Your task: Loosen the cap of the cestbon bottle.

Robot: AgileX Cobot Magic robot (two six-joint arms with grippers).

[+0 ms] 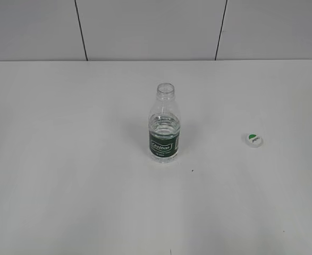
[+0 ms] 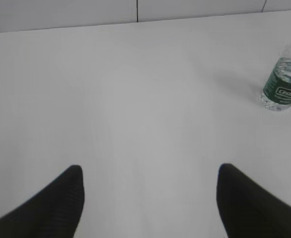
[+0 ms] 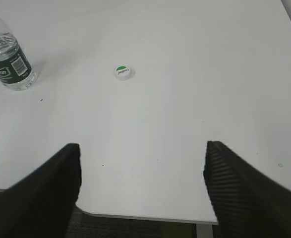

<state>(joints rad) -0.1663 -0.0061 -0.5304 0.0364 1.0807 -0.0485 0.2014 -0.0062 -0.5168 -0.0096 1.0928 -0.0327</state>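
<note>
The cestbon bottle (image 1: 165,127) stands upright in the middle of the white table, its neck open with no cap on it. It also shows at the right edge of the left wrist view (image 2: 285,79) and at the top left of the right wrist view (image 3: 7,58). The cap (image 1: 254,140) lies flat on the table to the right of the bottle, green patch up; it shows in the right wrist view (image 3: 122,72) too. My left gripper (image 2: 150,171) is open and empty, well back from the bottle. My right gripper (image 3: 141,146) is open and empty over the table's near edge.
The white table (image 1: 65,159) runs back to a pale panelled wall (image 1: 145,26). The table's near edge and rounded corner (image 3: 135,215) show under the right gripper, with dark floor below. No arm shows in the exterior view.
</note>
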